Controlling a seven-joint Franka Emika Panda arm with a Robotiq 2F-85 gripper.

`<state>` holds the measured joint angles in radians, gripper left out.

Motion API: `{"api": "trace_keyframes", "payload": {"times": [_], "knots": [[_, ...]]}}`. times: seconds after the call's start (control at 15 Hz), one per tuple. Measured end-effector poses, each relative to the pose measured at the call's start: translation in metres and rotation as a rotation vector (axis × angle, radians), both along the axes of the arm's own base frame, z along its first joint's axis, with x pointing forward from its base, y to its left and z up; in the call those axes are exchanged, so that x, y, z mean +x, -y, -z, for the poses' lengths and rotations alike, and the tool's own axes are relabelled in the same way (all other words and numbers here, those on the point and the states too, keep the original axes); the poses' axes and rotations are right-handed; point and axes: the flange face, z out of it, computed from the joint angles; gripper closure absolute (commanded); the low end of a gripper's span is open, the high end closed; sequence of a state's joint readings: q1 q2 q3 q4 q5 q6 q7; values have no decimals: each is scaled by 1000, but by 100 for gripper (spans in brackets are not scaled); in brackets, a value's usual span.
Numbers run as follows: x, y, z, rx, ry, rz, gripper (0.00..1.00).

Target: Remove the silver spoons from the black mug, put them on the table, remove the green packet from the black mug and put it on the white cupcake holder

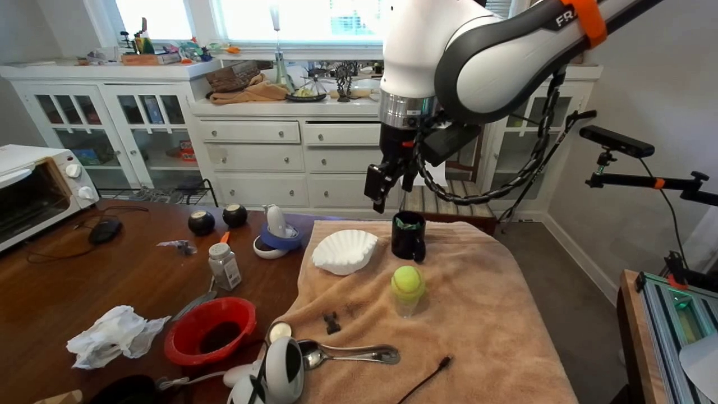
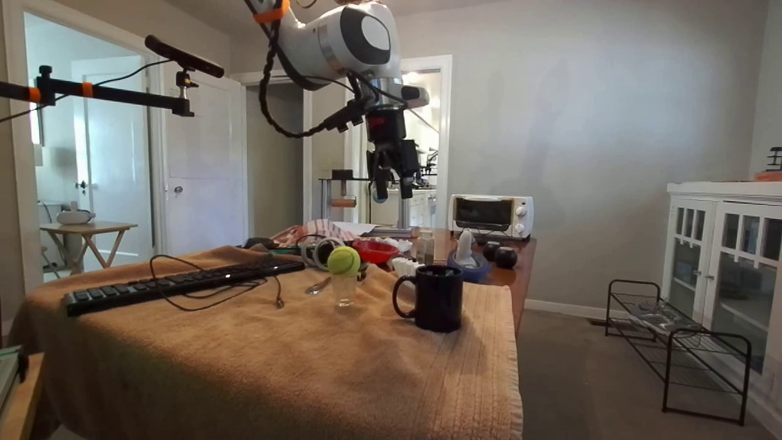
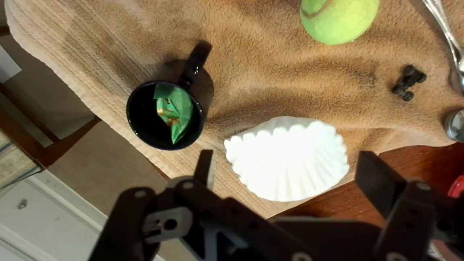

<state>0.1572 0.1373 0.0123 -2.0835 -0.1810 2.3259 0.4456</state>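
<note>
Tool (image 2: 394,193) aloft, spread wide, green packet (image 3: 180,112) lower, inside black mug (image 2: 440,302)

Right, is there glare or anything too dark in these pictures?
In the wrist view, the white cupcake holder is partly washed out, and the black mug is dark inside beside the green packet; in an exterior view, the wide window is mostly blown out; in an exterior view, the keyboard glints.

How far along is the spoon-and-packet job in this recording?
Looks done: silver spoons lie on the towel over the table, and none shows in the black mug.
In hand: nothing; the gripper is open and empty.
Left: the green packet sits inside the mug, so it must be lifted out and put on the white cupcake holder.
</note>
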Motion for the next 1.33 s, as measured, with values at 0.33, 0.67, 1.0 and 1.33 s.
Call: {"api": "trace_keyframes", "payload": {"times": [0.33, 0.67, 1.0, 1.33], "knots": [[1, 0, 0, -1, -3, -19, 0], [-1, 51, 10, -18, -66, 58, 0], [-8, 98, 30, 18, -131, 86, 0], [-11, 130, 47, 100, -180, -59, 0]]}}
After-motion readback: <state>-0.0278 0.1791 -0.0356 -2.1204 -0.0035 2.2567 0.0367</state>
